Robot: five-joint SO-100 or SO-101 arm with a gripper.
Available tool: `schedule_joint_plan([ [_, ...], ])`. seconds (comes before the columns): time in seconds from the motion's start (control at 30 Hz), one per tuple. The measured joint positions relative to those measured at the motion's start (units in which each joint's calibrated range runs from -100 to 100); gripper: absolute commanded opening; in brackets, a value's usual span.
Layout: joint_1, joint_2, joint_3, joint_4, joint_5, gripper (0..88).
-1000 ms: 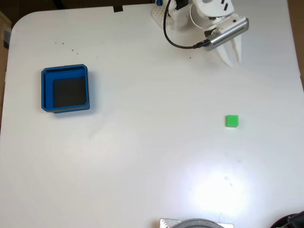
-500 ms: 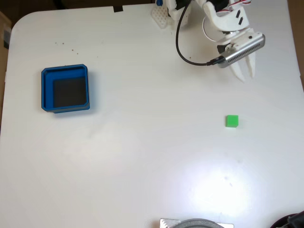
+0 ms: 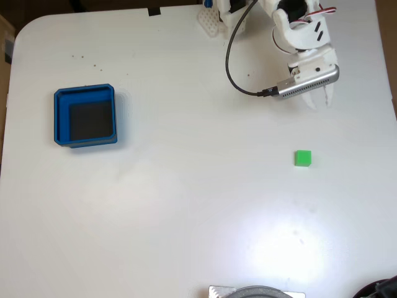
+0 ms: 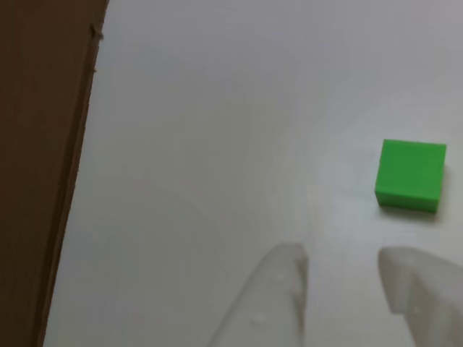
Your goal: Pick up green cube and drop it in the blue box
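The green cube (image 3: 303, 158) lies alone on the white table, right of centre in the fixed view. In that view the blue box (image 3: 85, 116), a shallow blue tray with a dark floor, stands far to the left with nothing in it. My gripper (image 3: 319, 100) hangs above the table, up-screen of the cube, and holds nothing. In the other view its two white fingers (image 4: 284, 278) are closed, and the cube (image 4: 410, 175) sits just beyond the right fingertip, untouched.
A black cable (image 3: 232, 56) loops from the arm's base (image 3: 214, 18) at the table's top edge. A grey round object (image 3: 257, 292) pokes in at the bottom edge. In the other view the brown area (image 4: 36, 144) marks the table's edge.
The gripper has swung out from the arm's base, down and to the right in the fixed view, closer to the green cube. Cube and box have not moved.
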Motion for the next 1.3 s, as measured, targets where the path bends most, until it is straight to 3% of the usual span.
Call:
schedule_joint_plan([
  [0.5, 2.49, 7.85, -9.66, 8.85, -1.51, 3.4],
  [1.3, 2.56, 21.14, -18.88, 9.18, -1.51, 4.1],
])
